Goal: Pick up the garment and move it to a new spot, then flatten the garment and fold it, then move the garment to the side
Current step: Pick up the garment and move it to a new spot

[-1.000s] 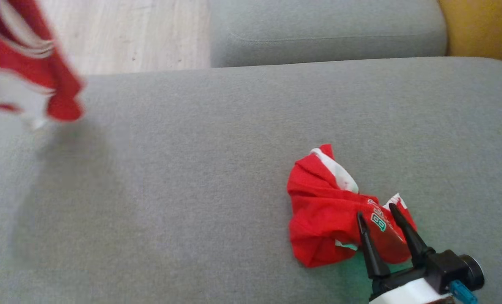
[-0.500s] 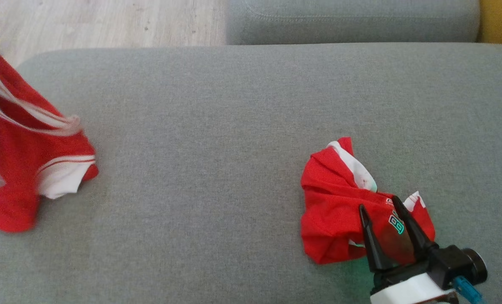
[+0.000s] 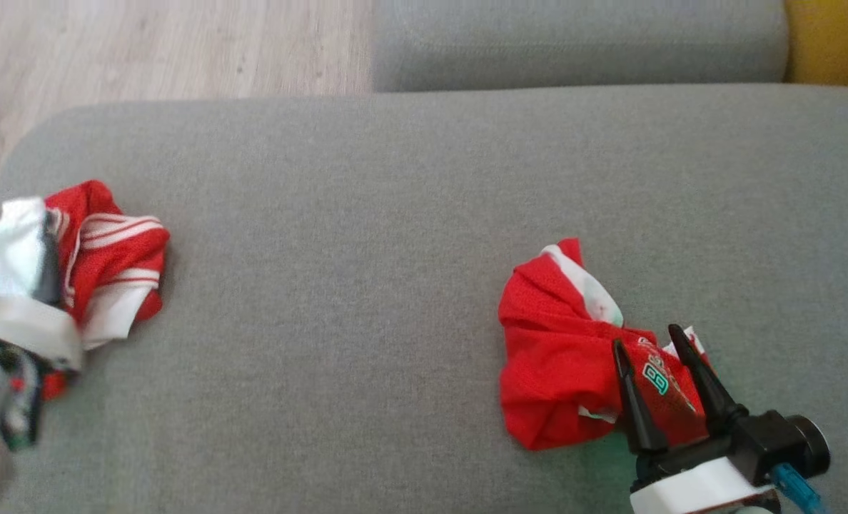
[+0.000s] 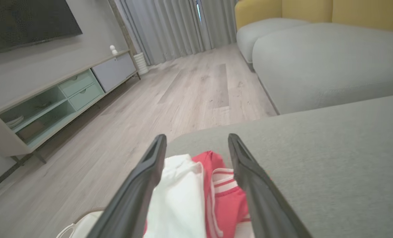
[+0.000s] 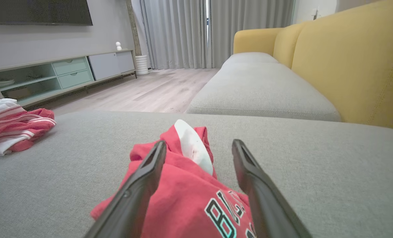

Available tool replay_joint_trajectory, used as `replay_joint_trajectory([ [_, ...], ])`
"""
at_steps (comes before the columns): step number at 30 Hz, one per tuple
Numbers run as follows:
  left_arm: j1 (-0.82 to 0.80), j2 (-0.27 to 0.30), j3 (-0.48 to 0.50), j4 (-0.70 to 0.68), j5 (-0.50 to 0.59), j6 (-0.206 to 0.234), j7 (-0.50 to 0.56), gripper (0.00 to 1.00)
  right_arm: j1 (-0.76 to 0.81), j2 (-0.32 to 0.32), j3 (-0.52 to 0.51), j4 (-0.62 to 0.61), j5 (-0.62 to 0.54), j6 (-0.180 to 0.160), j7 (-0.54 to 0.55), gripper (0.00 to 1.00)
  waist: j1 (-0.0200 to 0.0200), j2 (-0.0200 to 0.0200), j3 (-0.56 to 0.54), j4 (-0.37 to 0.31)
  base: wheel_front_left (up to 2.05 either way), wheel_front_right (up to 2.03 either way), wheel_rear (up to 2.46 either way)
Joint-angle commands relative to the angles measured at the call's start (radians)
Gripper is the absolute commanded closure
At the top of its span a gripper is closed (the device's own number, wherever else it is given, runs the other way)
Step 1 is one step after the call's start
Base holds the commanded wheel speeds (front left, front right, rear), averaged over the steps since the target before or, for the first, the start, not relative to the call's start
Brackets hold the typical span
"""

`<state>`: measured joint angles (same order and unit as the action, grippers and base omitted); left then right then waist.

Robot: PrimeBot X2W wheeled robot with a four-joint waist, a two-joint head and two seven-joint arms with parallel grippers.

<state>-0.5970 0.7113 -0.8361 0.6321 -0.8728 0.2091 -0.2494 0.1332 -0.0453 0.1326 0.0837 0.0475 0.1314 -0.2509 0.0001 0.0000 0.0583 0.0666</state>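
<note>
- The coming move turns on one relation. Each heap lies straight ahead of one hand, so the left hand [image 4: 197,137] is nearer the striped garment [image 3: 113,260], and the right hand [image 3: 647,337] is nearer the lettered garment [image 3: 552,357].
- Our left hand stands wide, its two fingers astride the striped garment's white and red folds. In the left wrist view nothing is pinched between them.
- That garment lies bunched at the left end of the seat cushion [image 3: 360,285], close to its rounded edge, with the wooden floor [image 3: 145,43] beyond.
- Our right hand is wide too and holds nothing. Its fingertips hang over the near right part of the lettered garment, about at the printed letters.
- The lettered heap runs longways from its white band at the far end back toward our right hand, roughly in line with the fingers.
- The two heaps are well apart, with bare cushion between them.
- We judge that neither garment is flattened yet. The left heap sits near enough the edge that it could slip over.
</note>
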Motion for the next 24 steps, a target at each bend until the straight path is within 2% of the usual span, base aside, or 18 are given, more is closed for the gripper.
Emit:
replay_joint_trajectory([
  [1,0.009,0.028,0.076,-0.065,0.037,0.032,-0.012,0.0,-0.017,-0.005,0.018,-0.035,-0.008,-0.001,-0.011,0.0,-0.0001,0.0,-0.038,-0.012,0.0,0.0,0.0],
  [6,0.193,-0.007,0.146,-0.319,0.204,0.166,-0.012,0.0,-0.012,-0.005,0.016,-0.043,-0.013,-0.001,-0.011,0.0,-0.0001,0.0,-0.092,-0.046,0.0,0.0,0.0],
  [10,0.307,-0.066,0.156,-0.468,0.272,0.23,-0.012,0.0,-0.013,-0.005,0.032,-0.042,-0.016,-0.001,-0.011,0.0,-0.0001,0.0,-0.122,-0.087,0.0,0.0,0.0],
  [14,0.421,-0.139,0.158,-0.559,0.347,0.285,-0.012,0.0,-0.005,-0.005,0.046,-0.037,-0.017,-0.001,-0.011,0.0,-0.0001,0.0,-0.147,-0.137,0.0,0.0,0.0],
  [18,0.536,-0.225,0.163,-0.569,0.44,0.358,-0.012,0.0,0.015,-0.005,0.046,-0.032,-0.014,-0.001,-0.011,0.0,-0.0001,0.0,-0.165,-0.177,0.0,0.0,0.0],
  [19,0.563,-0.25,0.163,-0.569,0.463,0.371,-0.012,0.0,0.02,-0.005,0.048,-0.031,-0.013,-0.001,-0.011,0.0,-0.0001,0.0,-0.168,-0.186,0.0,0.0,0.0],
  [20,0.563,-0.25,0.163,-0.569,0.463,0.371,-0.012,0.0,0.02,-0.005,0.048,-0.031,-0.013,-0.001,-0.011,0.0,-0.0001,0.0,-0.168,-0.186,0.0,0.0,0.0],
  [24,0.655,-0.355,0.191,-0.599,0.53,0.38,-0.012,0.0,0.042,-0.005,0.043,-0.026,-0.006,-0.001,-0.011,0.0,-0.0001,0.0,-0.178,-0.199,0.0,0.0,0.0],
])
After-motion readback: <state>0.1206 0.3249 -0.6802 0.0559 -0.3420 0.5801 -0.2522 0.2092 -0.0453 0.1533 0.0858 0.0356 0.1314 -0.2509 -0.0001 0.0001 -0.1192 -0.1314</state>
